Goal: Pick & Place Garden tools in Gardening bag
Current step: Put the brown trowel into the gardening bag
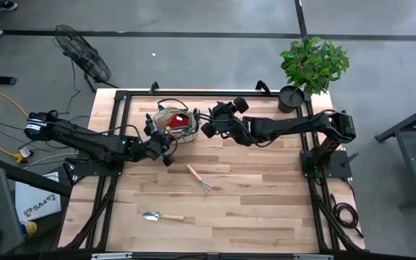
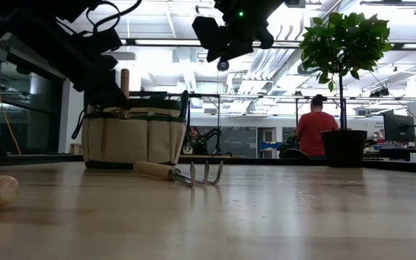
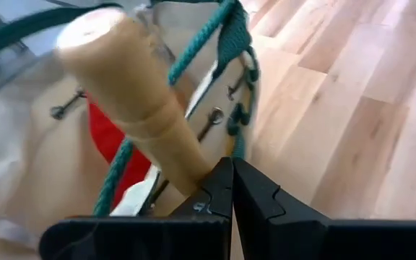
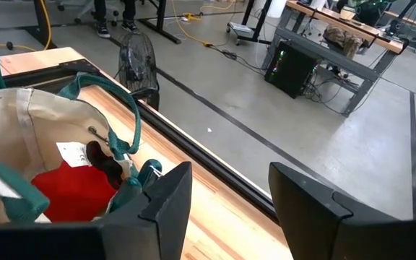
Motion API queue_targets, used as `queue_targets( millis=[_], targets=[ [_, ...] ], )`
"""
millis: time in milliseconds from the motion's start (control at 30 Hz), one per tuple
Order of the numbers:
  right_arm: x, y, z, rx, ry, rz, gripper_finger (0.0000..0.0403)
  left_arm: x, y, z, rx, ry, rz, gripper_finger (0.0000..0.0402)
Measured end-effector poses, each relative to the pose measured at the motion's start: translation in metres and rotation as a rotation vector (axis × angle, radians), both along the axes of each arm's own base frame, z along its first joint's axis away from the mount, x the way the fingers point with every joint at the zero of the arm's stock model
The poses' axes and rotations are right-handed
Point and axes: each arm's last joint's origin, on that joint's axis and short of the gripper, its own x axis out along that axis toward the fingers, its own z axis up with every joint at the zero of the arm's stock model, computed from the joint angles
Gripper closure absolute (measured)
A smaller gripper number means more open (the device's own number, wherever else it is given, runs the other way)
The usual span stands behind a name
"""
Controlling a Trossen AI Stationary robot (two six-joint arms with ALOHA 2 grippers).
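High view: gardening bag (image 1: 177, 120) at table's far edge; left gripper (image 1: 159, 142) closed at its rim, right gripper (image 1: 214, 123) open, empty beside it; hand rake (image 1: 200, 178) and trowel (image 1: 159, 216) lying nearer than bag

Left wrist view: wooden handle (image 3: 132, 101) leaning against bag's green cord; may snag or tip out

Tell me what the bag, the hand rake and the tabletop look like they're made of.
The round beige gardening bag looks like matte woven canvas with dark green fabric trim: it sags softly. The small hand rake seems to have a pale, unvarnished wooden handle and shiny metal tines. The light wooden tabletop appears to be jointed planks with visible grain and a smooth finish.
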Motion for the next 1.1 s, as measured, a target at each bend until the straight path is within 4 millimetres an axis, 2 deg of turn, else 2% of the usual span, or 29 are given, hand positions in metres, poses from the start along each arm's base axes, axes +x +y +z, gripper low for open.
queue_targets(
  millis=[400,633,767,1100],
  targets=[
    [0.000,0.000,0.000,0.000,0.000,0.000,0.0225,-0.002,0.003,0.002,0.079,-0.020,0.119,0.0401],
    [0.000,0.000,0.000,0.002,-0.003,-0.001,0.0225,-0.001,0.001,-0.001,-0.023,-0.013,0.039,0.0401],
    [0.000,0.000,0.000,0.004,-0.004,0.001,0.0225,-0.003,0.001,-0.002,-0.029,-0.024,0.092,0.0401],
    [-0.001,0.000,-0.003,0.002,0.033,0.000,0.0225,-0.005,0.002,0.012,0.001,-0.099,0.094,0.0401]
  ],
)
